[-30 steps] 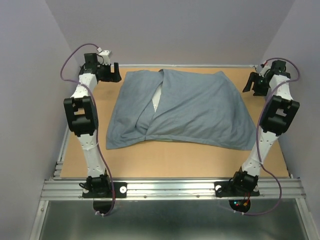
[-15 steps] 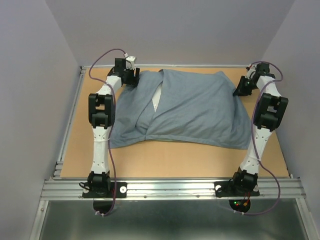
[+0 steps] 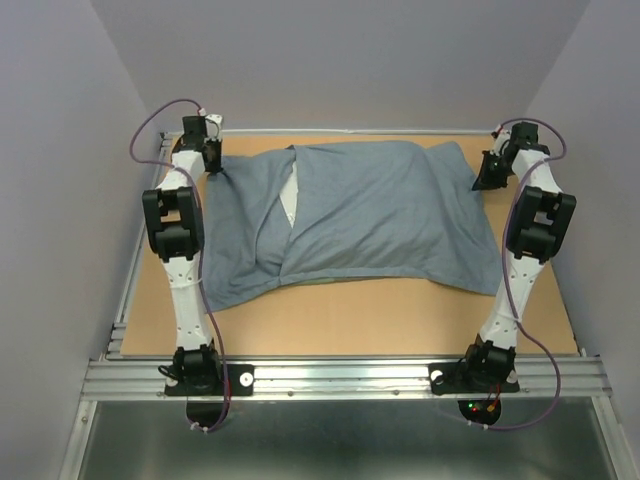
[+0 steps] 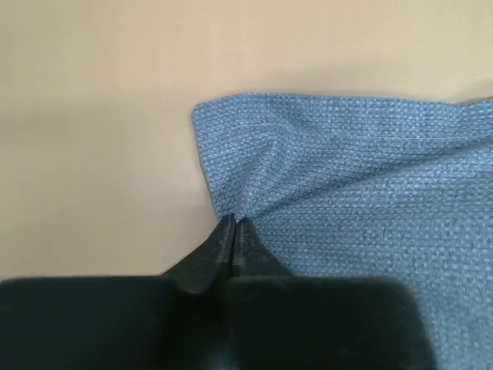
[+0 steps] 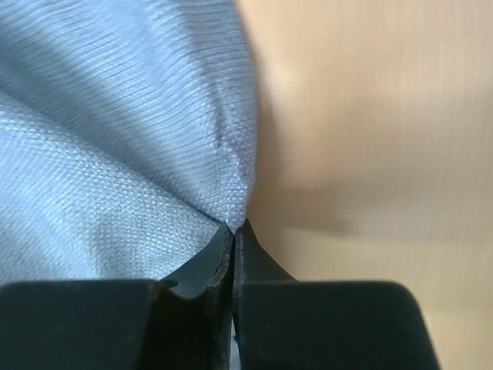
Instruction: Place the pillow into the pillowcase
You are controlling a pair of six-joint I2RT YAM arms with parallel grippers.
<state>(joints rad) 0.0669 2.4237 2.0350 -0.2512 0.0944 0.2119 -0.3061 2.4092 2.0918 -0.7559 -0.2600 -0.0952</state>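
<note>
Overhead view gives you the whole layout: the pillowcase point(image 3: 370, 215) is spread grey-blue side up across the far half of the counter point(image 3: 400, 320), bulging like it's got something in it. A thin white sliver of the pillow point(image 3: 290, 200) peeks out through a slit-like fold on the left part of the cloth. That sliver is all you get of the pillow, and neither wrist cam shows it at all.

From up top the left arm point(image 3: 172, 225) reaches to the far-left corner of the case and the right arm point(image 3: 538, 225) to the far-right corner, but you honestly can't read the jaws from there, just black blobs at the cloth's edge.

The wrist cams sort that out. Left wrist: the jaws are pressed together with the side edge of the blue fabric, just short of the corner, pinched between the tips, and the weave puckers into little creases running to the pinch. Right wrist: same deal, jaws clamped on a gathered edge of the case, bare counter off to the side.

Counter is a plain tan board, matte, with soft shadows beside the cloth. There's an aluminium rail point(image 3: 340, 378) along the near edge where the arm bases are bolted. Pale lilac-grey walls point(image 3: 340, 60) box it in on three sides.
</note>
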